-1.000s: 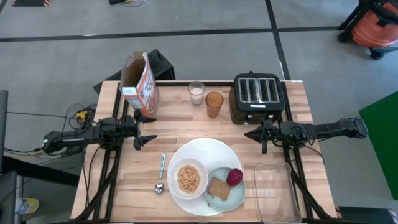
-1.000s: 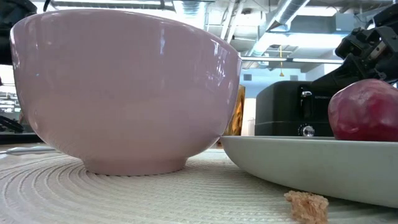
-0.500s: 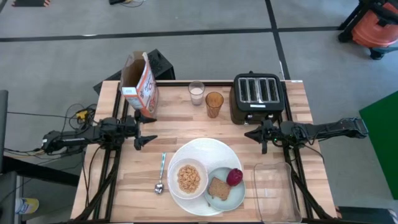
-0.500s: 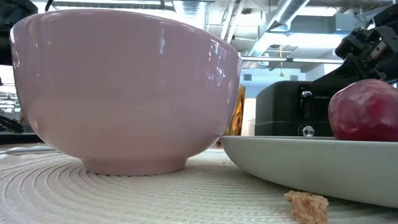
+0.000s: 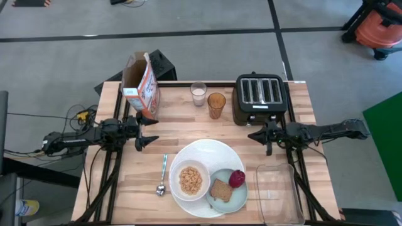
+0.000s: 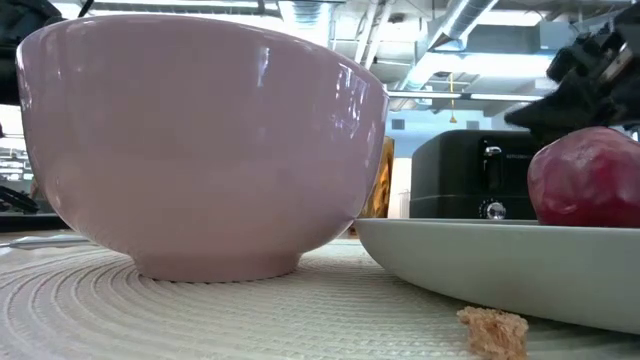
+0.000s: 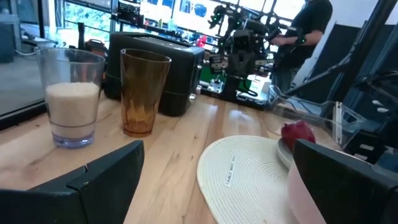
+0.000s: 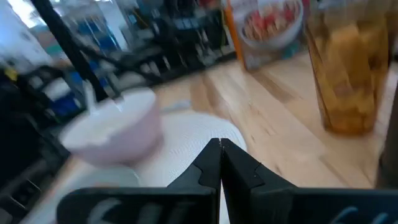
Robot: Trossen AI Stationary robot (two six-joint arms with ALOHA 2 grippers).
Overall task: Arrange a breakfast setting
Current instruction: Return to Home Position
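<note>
A: Left side?
B: Left gripper (image 5: pixel 154 129), fingers spread, hovers near the cereal box (image 5: pixel 141 85); spoon (image 5: pixel 162 176) lies left of the large white table mat.
A: Right?
B: White bowl (image 5: pixel 190 180) on that mat; right gripper (image 5: pixel 252 135), fingers pressed together, near the toaster (image 5: pixel 260 97).

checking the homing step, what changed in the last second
Only the right arm moved: its shut right gripper edged slightly back toward the table's right side. Nothing was grasped or released. The open left gripper, white bowl and cereal box stayed put.
</note>
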